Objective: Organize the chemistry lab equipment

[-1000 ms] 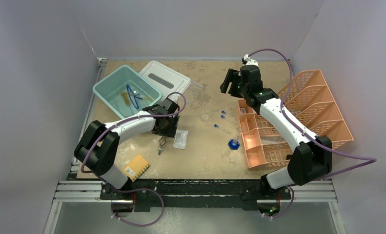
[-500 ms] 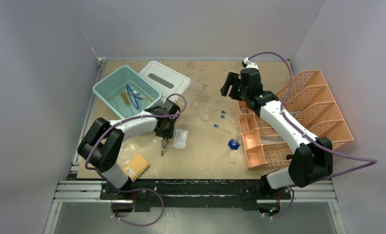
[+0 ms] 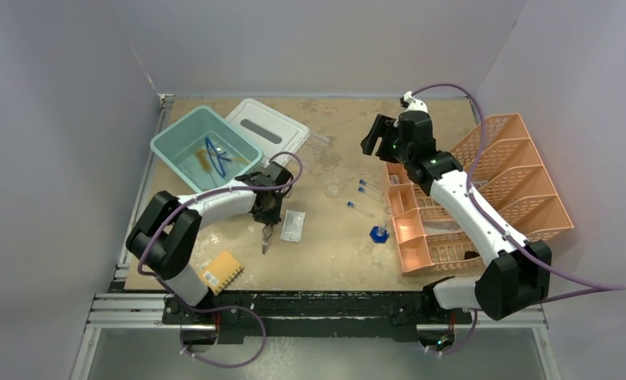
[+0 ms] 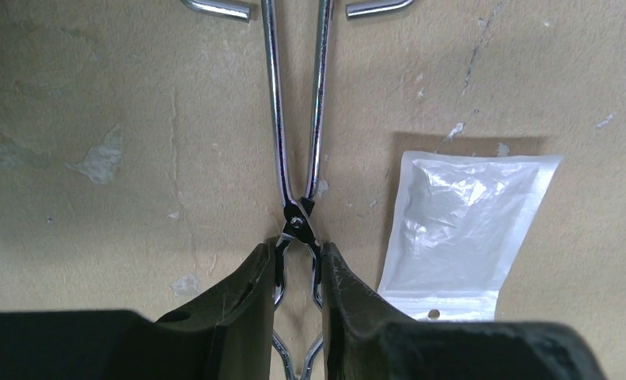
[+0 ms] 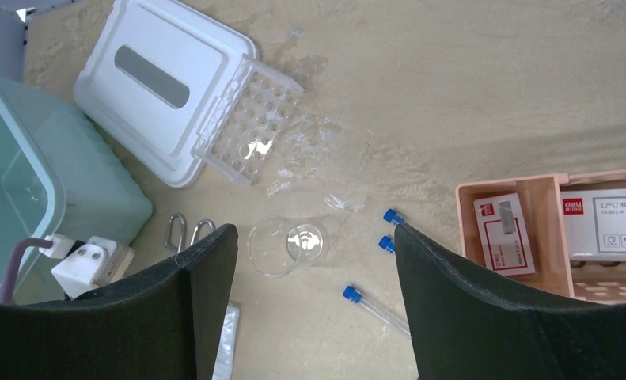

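Since a second ago the left gripper (image 4: 297, 255) has narrowed from wide to snug. Its black fingers (image 4: 246, 301) now press both handles of the metal scissor-style tongs (image 4: 296, 223), just behind the pivot. The tongs lie flat on the tan table (image 4: 96, 95), their tips pointing ahead. The right gripper (image 5: 316, 233) has drifted slightly and stays wide apart, empty. A flat white plastic packet (image 4: 460, 226) lies just right of the left fingers, apart from the tongs. Beneath the right fingers are a clear round glass dish (image 5: 286, 247) and clear blue-capped test tubes (image 5: 350, 295), with a clear tube rack (image 5: 250, 119) further ahead.
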